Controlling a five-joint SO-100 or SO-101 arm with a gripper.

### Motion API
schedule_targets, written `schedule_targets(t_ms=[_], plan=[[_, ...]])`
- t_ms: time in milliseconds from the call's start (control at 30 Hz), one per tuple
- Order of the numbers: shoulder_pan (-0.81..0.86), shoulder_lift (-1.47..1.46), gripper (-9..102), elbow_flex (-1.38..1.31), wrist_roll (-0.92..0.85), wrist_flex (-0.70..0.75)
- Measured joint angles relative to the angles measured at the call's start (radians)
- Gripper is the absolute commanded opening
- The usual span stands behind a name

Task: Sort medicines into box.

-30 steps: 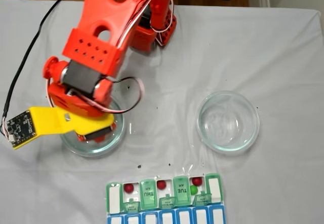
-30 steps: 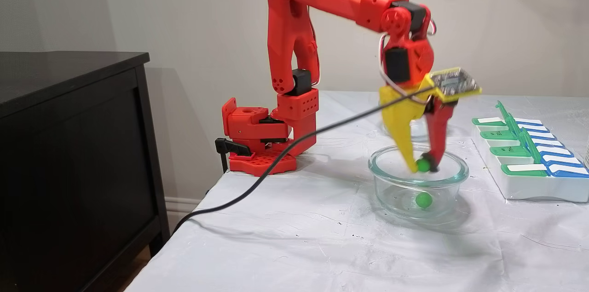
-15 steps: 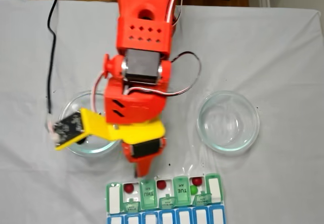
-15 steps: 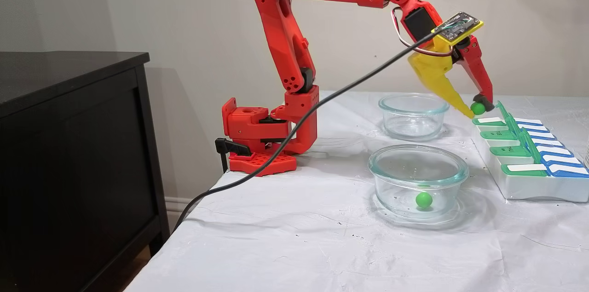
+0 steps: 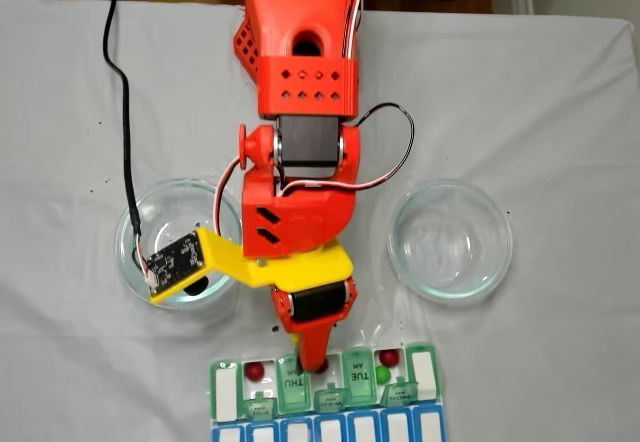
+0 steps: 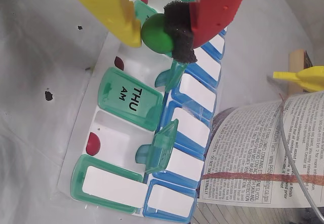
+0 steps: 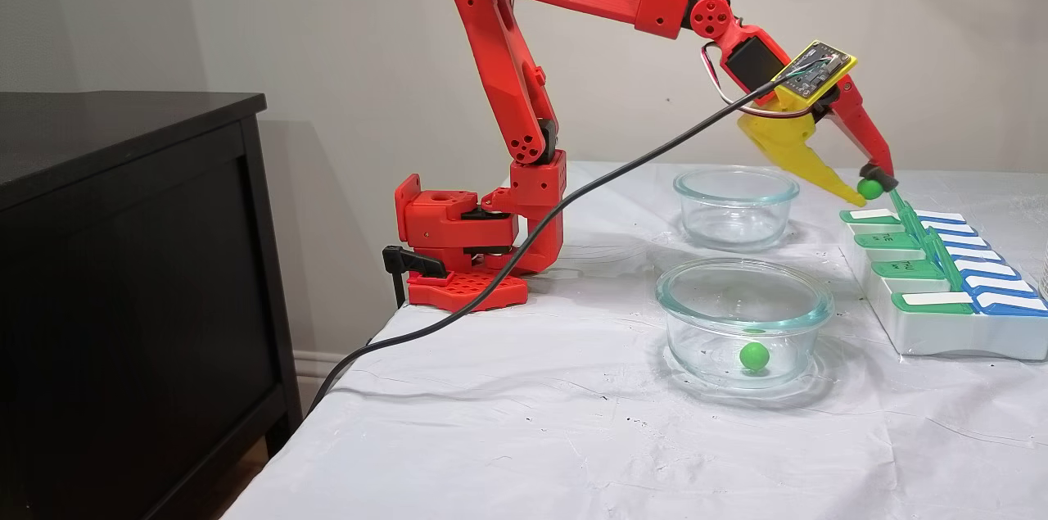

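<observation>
One green ball (image 6: pixel 158 33) is clamped in the gripper (image 7: pixel 869 187), carried within the last couple of seconds from the near dish (image 7: pixel 743 315) to above the box (image 6: pixel 152 148); release looks next. Count: three red balls and one green in the box, one green ball (image 7: pixel 754 355) left in the dish.

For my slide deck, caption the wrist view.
Gripper holding a green ball above the pill organiser.
</observation>
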Motion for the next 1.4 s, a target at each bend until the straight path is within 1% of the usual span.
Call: schedule_targets(t_ms=[400, 600, 767, 933, 1133, 1400], plan=[[-0.031, 0.003, 0, 0.098, -0.006, -0.029], [-0.035, -0.009, 0, 0.101, -0.021, -0.035], [-0.035, -0.150, 0, 0.041, -0.020, -0.040], [-0.035, -0.230, 0, 0.014, -0.020, -0.101], [-0.035, -0.230, 0, 0.012, -0.002, -0.115], [-0.035, -0.147, 0, 0.012, -0.002, -0.072]])
